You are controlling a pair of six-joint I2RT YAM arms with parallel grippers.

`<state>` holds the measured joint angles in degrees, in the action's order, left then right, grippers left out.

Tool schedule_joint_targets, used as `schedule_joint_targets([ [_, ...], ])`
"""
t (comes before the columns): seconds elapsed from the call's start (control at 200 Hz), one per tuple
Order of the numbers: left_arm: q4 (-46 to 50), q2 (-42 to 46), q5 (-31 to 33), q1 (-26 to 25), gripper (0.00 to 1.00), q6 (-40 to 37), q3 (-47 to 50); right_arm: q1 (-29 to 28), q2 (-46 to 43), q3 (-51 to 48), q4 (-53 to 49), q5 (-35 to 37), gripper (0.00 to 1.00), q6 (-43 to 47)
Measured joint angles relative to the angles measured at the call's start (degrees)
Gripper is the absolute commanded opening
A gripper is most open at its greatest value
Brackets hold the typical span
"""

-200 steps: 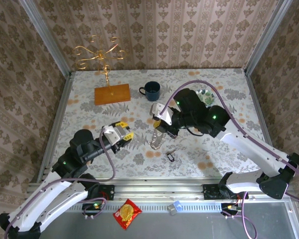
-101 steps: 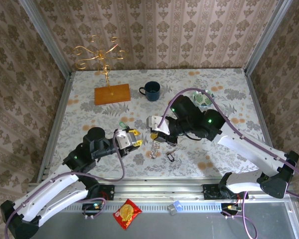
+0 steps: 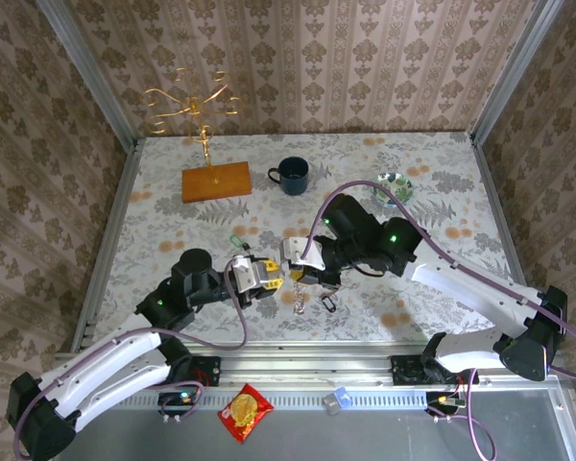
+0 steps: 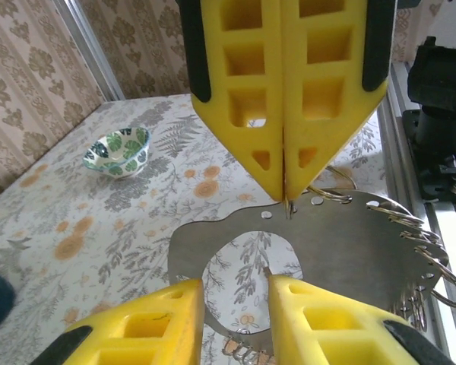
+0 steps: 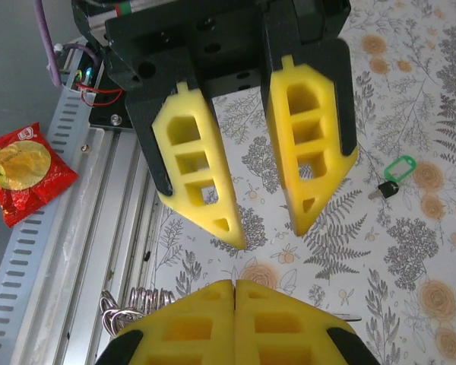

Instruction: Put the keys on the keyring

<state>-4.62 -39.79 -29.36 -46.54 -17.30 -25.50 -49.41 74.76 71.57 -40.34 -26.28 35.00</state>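
Pinching the keyring (image 4: 327,243) by its flat grey piece, the right gripper (image 4: 283,194) is clenched above the table's (image 3: 442,192) near edge. The left gripper (image 5: 266,234) faces it, jaws parted but still short of that piece. The green-headed key (image 3: 234,240) lies left of the table's middle.

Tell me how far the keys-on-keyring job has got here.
Done: nothing yet; the small metal key with the green plastic head lies loose on the floral tabletop. In hand: the right gripper is shut on the flat grey keyring holder, the open left gripper close to it. Left: pick up the key and thread it on.
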Motion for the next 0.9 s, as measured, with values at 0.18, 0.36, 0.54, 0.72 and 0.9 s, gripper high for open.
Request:
schedule_joint_targets([
  [0.18, -2.45, -2.6, -2.08, 0.0, 0.27, 1.16, 0.63, 0.0, 0.42, -0.83, 1.07, -0.94, 0.0, -0.02],
  [0.36, -5.51, -5.18, -3.39, -0.04, 0.23, 1.99, 0.81, -0.02, 0.76, -2.23, 2.99, -2.05, 0.0, -0.22],
  [0.54, -6.16, -6.95, -4.15, -0.04, 0.22, 2.32, 0.85, -0.07, 1.01, -3.52, 4.22, -2.47, 0.0, -0.28],
  [0.72, -5.92, -7.08, -4.59, -0.04, 0.24, 2.27, 1.07, -0.26, 0.98, -3.82, 4.42, -1.99, 0.0, -0.22],
  [0.9, -4.57, -5.99, -4.74, -0.04, 0.26, 2.05, 1.07, -0.39, 0.2, -4.59, 4.39, 0.59, 0.0, 0.85],
])
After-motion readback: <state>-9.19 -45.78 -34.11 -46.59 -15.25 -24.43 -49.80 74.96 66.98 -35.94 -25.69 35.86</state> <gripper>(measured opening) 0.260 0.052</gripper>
